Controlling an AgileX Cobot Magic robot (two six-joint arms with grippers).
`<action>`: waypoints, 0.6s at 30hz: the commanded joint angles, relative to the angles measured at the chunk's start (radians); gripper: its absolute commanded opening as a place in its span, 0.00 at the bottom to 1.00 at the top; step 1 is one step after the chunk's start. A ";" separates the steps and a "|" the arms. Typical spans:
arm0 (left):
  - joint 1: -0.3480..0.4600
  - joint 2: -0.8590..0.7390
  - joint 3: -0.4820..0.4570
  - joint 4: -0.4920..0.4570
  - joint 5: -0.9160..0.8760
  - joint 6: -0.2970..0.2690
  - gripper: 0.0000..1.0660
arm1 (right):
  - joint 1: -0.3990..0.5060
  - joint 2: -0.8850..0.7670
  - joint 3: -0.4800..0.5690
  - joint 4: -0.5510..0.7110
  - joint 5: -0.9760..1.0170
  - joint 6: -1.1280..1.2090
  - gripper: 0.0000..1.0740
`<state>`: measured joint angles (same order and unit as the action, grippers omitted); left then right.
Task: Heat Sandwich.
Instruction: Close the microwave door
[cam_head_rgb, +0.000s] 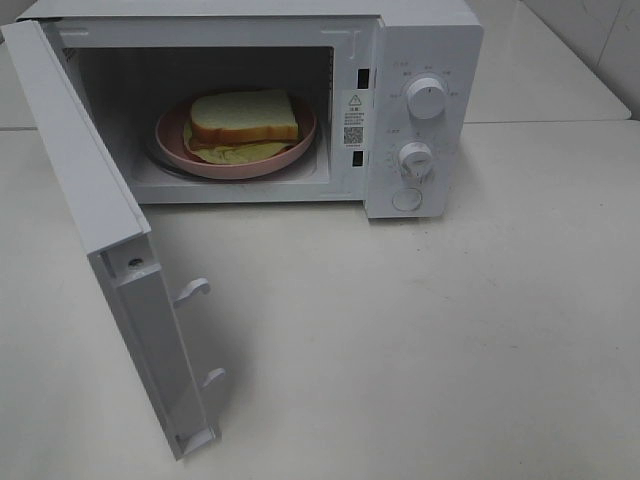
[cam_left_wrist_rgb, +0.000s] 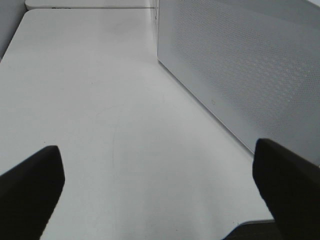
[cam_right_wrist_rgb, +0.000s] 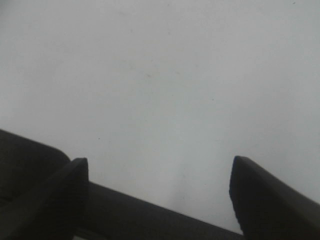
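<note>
Yellowish-tan bread, that's the sandwich (cam_head_rgb: 243, 118), and it's sitting on the pink plate (cam_head_rgb: 175, 140) inside the microwave (cam_head_rgb: 430, 60). That's at the far side of the worktop (cam_head_rgb: 450, 350), a bit left of middle. Its long side is running left to right, with a pale greenish layer poking out under the slice on the near side. So the loading part is looking done to me.

The door (cam_head_rgb: 100, 200) is hanging wide open, hinged on the left and sticking out toward the near left, latch hooks pointing right. Right of the cavity the panel is showing an upper knob (cam_head_rgb: 427, 98), a lower knob (cam_head_rgb: 415, 158) and a round button (cam_head_rgb: 407, 199).

Neither arm is showing up in the high view. The left gripper (cam_left_wrist_rgb: 157, 152) is hovering over bare worktop, jaws spread wide with nothing between them. A white dotted panel (cam_left_wrist_rgb: 240, 65) is standing close beside it. I can't tell whether that's the door's outer face or the oven's side wall. The right gripper (cam_right_wrist_rgb: 160, 162) is hanging over plain worktop too, jaws apart and empty.

The bit that matters: the sandwich is lying farther back than both sets of jaws, and the open door is standing on the left arm's side. I'm guessing the door needs swinging shut toward the far right, and the left arm is looking nearer for that. The knobs are sitting on the right arm's side.
</note>
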<state>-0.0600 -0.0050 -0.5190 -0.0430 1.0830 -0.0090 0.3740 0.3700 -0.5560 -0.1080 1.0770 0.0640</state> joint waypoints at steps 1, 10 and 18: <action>0.003 -0.023 0.002 0.001 -0.013 -0.007 0.92 | -0.085 -0.101 0.006 0.000 -0.004 0.009 0.70; 0.003 -0.023 0.002 0.001 -0.013 -0.007 0.92 | -0.227 -0.210 0.006 0.004 -0.003 0.022 0.70; 0.003 -0.023 0.002 0.001 -0.013 -0.007 0.92 | -0.284 -0.307 0.059 0.005 -0.082 0.014 0.70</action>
<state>-0.0600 -0.0050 -0.5190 -0.0430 1.0830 -0.0090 0.1040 0.0880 -0.5060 -0.1040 1.0240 0.0830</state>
